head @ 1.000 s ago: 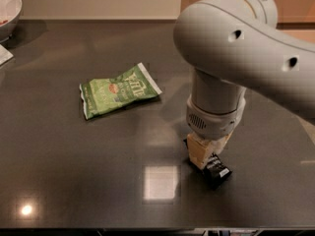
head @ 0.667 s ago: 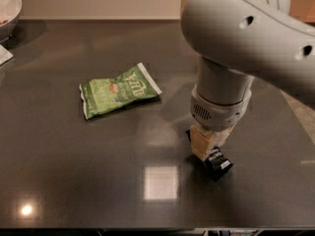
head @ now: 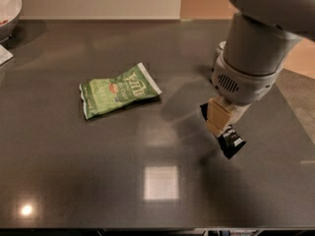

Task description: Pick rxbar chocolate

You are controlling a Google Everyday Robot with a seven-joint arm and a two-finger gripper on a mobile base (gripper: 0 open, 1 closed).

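The rxbar chocolate (head: 231,142) is a small flat black wrapper with a white label at its lower end. It hangs tilted between the tan fingers (head: 216,116) of my gripper (head: 222,127), at the right of the dark table (head: 98,181). The gripper is shut on the bar and holds it just above the tabletop. The middle of the bar is hidden behind the fingers.
A green chip bag (head: 118,90) lies flat left of centre. A white bowl (head: 7,9) sits at the far left corner with a white paper (head: 4,55) below it. A silver can (head: 220,47) peeks from behind the arm. The table's right edge is close.
The arm has risen and shifted right, and the black bar has come up with the gripper. The chip bag has not moved.
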